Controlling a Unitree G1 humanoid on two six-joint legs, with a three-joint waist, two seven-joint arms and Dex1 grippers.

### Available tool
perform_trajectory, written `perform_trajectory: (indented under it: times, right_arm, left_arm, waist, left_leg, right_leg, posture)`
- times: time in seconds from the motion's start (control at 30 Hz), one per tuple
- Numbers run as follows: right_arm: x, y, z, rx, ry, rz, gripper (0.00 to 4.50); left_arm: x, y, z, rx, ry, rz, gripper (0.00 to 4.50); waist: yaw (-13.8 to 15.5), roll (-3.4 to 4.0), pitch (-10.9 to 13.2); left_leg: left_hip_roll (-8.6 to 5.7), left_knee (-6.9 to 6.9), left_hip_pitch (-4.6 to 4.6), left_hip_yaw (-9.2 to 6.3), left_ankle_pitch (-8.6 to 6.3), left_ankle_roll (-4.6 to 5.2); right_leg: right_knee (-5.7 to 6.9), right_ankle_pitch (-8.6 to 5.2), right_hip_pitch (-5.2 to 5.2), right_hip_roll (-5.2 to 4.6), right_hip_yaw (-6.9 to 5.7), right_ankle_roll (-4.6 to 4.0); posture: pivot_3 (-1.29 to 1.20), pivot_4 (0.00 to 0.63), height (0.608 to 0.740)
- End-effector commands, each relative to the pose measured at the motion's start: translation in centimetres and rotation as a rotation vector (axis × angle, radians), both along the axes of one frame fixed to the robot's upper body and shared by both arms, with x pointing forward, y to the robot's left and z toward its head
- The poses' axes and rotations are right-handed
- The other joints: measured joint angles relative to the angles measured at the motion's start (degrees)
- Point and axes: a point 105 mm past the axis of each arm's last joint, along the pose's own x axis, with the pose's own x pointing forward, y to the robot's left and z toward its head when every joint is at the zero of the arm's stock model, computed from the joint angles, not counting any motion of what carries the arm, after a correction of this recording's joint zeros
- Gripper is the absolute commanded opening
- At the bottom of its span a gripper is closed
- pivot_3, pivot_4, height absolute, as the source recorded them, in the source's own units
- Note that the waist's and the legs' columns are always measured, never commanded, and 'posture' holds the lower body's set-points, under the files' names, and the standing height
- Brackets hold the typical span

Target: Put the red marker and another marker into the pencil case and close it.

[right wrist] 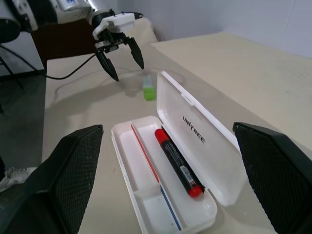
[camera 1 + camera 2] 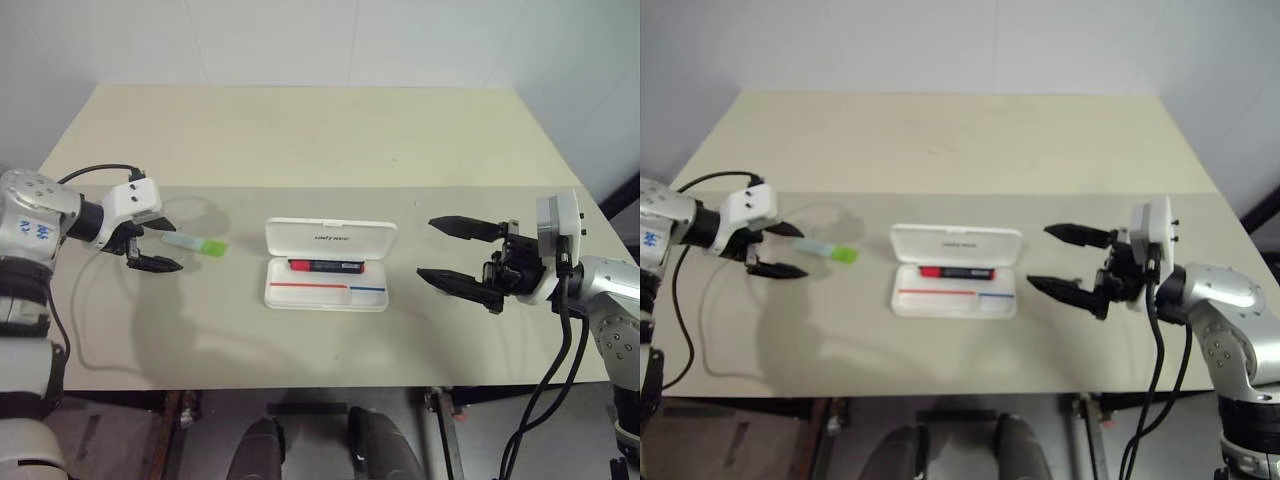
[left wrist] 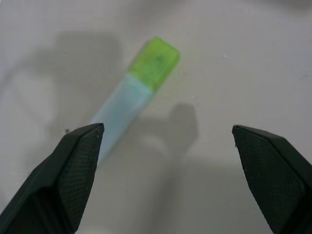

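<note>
Left gripper (image 2: 157, 248) hangs wide open and empty at nine o'clock from the open pencil case (image 2: 327, 292), which already holds the red marker (image 2: 325, 266); right gripper (image 2: 462, 263), equally wide, waits at three o'clock. Between left gripper and case lies the green-capped highlighter (image 2: 196, 243), probably light, stiff and slick, best pinched across its pale barrel. Only the right wrist view reads the lid's lettering; the left wrist view shows one finger (image 3: 73, 165) beside the barrel.

White pencil case (image 2: 328, 238), dark lettering on its raised lid, a red stripe and a blue stripe running along the inside. In it, the red marker (image 1: 177, 160): black barrel, red cap, white label. Out on the pale beige table (image 2: 300, 140) lies the highlighter (image 3: 137, 91), mint translucent body, bright lime-green cap. Both grippers, left (image 2: 152, 246) and right (image 2: 459, 256), show black fingers on white housings.
</note>
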Motion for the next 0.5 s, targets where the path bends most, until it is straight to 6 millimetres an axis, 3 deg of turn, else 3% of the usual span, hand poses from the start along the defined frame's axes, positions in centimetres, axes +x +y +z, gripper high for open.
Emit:
perform_trajectory:
  times: [0.03, 0.5]
  right_arm:
    - [-0.3, 0.2, 0.5, 0.01, -0.042, 0.006, 4.5]
    - [0.1, 0.2, 0.2, 0.012, -0.055, 0.0, 4.5]
  left_arm:
    - [0.7, 0.1, 0.3, 0.039, 0.035, -0.001, 4.48]
    - [3.0, -0.9, -0.6, 0.155, 0.024, 0.027, 4.48]
  waist:
    - [-0.33, 0.0, 0.0]
    - [-0.21, -0.01, 0.01]
  left_leg:
    - [0.02, 0.02, 0.01, 0.0, -0.02, 0.0]
    - [0.11, 0.05, -0.02, 0.03, -0.12, -0.03]
  right_leg:
    - [0.01, -0.01, 0.0, 0.02, 0.0, 0.01]
    - [0.05, -0.03, -0.06, 0.12, 0.05, 0.04]
  posture:
    - [0.0, 0.15, 0.74]
    - [0.0, 0.15, 0.74]
